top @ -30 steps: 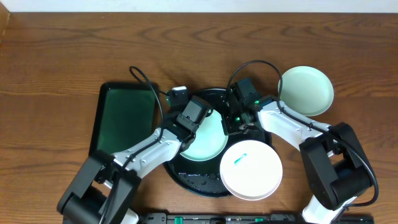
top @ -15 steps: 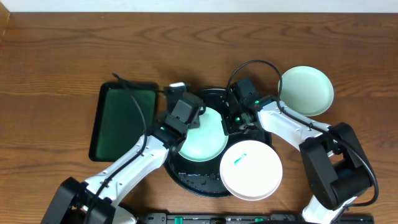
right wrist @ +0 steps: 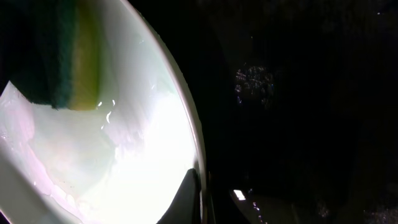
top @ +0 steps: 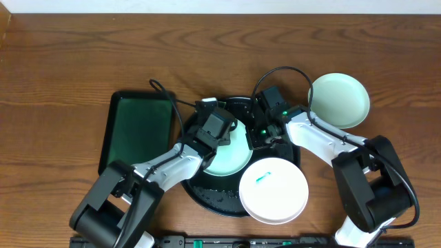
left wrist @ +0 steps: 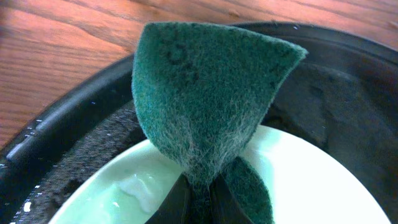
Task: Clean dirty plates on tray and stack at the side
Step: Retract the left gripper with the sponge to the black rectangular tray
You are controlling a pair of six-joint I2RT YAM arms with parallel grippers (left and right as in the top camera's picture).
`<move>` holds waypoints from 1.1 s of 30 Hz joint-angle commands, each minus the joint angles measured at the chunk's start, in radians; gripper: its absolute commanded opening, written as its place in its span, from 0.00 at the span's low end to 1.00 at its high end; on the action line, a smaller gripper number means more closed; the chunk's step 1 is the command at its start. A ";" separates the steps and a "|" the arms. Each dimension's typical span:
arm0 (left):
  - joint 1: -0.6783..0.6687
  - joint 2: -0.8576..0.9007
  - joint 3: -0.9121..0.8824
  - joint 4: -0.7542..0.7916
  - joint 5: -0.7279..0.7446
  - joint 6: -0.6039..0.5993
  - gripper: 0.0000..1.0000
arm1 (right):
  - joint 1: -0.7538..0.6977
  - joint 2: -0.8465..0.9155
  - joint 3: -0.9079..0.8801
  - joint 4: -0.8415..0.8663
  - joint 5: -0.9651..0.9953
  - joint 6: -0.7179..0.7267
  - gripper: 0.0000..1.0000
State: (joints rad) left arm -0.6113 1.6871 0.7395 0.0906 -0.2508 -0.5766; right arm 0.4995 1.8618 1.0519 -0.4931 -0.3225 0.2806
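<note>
Your left gripper [left wrist: 198, 199] is clamped on a dark green sponge [left wrist: 205, 99]. The sponge stands folded upward from the fingertips, with its lower end just over the pale green plate [top: 231, 160]. That plate lies inside the round black tray [top: 207, 196], toward its upper middle, and in the left wrist view its surface looks wet, with a little foam. Your right gripper [right wrist: 199, 194] is closed on the right rim of the same plate, its fingertips meeting at the plate's edge in the right wrist view. There you can also see the sponge's yellow side at the top left, over the plate. The white plate [top: 273, 191], marked with a small teal smear [top: 265, 177], sits at the tray's lower right, overlapping the rim and reaching out over the table [top: 69, 55]. The other green plate [top: 337, 100] rests on the table to the right, apart from the tray and beside your right arm. A rectangular dark green tray [top: 136, 131] lies just left of the black one.
</note>
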 commanded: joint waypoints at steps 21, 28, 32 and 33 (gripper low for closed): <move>0.022 -0.047 -0.011 -0.048 -0.633 0.000 0.07 | -0.002 0.033 -0.010 -0.015 0.064 -0.050 0.01; 0.022 -0.208 -0.011 -0.137 -0.473 -0.001 0.07 | -0.002 0.032 -0.009 -0.010 0.064 -0.050 0.01; 0.029 -0.307 -0.011 -0.230 -0.383 -0.001 0.07 | -0.001 0.018 0.009 -0.012 0.064 -0.051 0.01; 0.041 -0.346 -0.011 -0.274 -0.352 -0.005 0.07 | 0.001 0.006 0.018 -0.013 0.064 -0.063 0.01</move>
State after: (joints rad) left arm -0.5888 1.4155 0.7368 -0.1291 -0.6796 -0.5789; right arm 0.4999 1.8698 1.0660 -0.4858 -0.3180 0.2649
